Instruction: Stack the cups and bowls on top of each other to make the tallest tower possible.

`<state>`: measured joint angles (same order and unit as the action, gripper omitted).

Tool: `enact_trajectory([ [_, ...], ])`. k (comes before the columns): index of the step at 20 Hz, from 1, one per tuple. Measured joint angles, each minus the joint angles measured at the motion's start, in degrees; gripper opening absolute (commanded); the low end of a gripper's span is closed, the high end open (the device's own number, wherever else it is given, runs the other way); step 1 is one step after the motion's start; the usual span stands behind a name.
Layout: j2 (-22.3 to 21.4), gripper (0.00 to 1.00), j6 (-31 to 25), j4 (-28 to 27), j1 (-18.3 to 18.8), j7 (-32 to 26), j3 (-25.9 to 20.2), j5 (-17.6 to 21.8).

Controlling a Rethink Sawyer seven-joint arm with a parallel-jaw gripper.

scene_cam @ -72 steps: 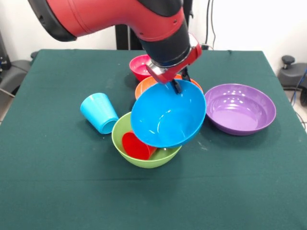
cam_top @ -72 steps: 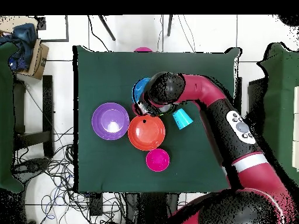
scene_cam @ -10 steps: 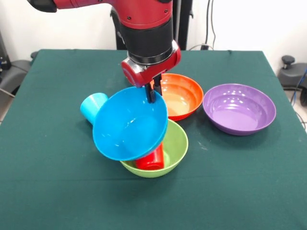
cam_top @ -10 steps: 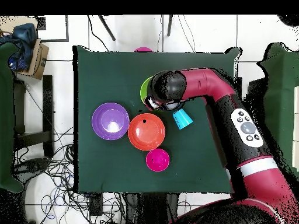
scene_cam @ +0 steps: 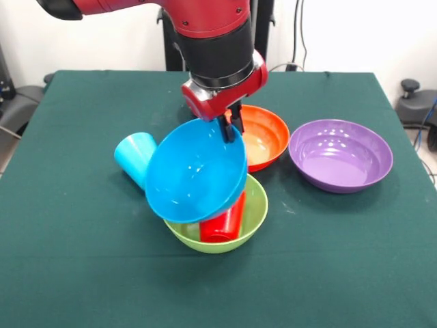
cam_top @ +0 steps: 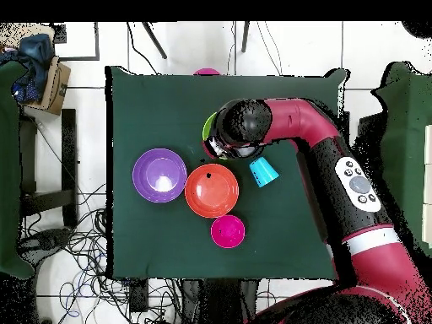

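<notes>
My gripper [scene_cam: 232, 128] is shut on the rim of the blue bowl [scene_cam: 194, 174] and holds it tilted, its opening toward the camera, above the lime green bowl [scene_cam: 257, 205]. A red cup [scene_cam: 222, 222] lies on its side in the green bowl, partly hidden by the blue bowl. A light blue cup [scene_cam: 136, 157] lies on its side to the left. The orange bowl [scene_cam: 266, 137] and the purple bowl [scene_cam: 340, 154] sit upright to the right. The small pink-red bowl [cam_top: 228, 230] shows only in the overhead view, next to the orange bowl [cam_top: 212, 191]. No yellow cups are in view.
In the overhead view my arm [cam_top: 287, 126] covers the blue bowl and most of the green bowl [cam_top: 207, 131]. The purple bowl [cam_top: 159, 175] and light blue cup [cam_top: 263, 170] flank it. A pink object [cam_top: 207, 72] sits at the table's far edge.
The gripper first carried the blue bowl left across the green bowl, then shifted slightly back right. The green bowl and red cup inside it have shifted.
</notes>
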<state>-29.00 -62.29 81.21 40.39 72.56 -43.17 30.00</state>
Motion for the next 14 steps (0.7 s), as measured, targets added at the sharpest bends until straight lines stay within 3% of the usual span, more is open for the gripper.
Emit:
enact_trajectory([
  [9, 0.7, 0.0, -1.1, -1.5, -0.4, 0.0, 0.0, -3.4],
  [10, 0.7, 1.0, -1.3, -2.2, -0.7, 0.0, 0.0, -3.9],
  [14, 0.7, 1.0, -1.3, -2.6, -1.0, 0.0, 0.0, -4.3],
])
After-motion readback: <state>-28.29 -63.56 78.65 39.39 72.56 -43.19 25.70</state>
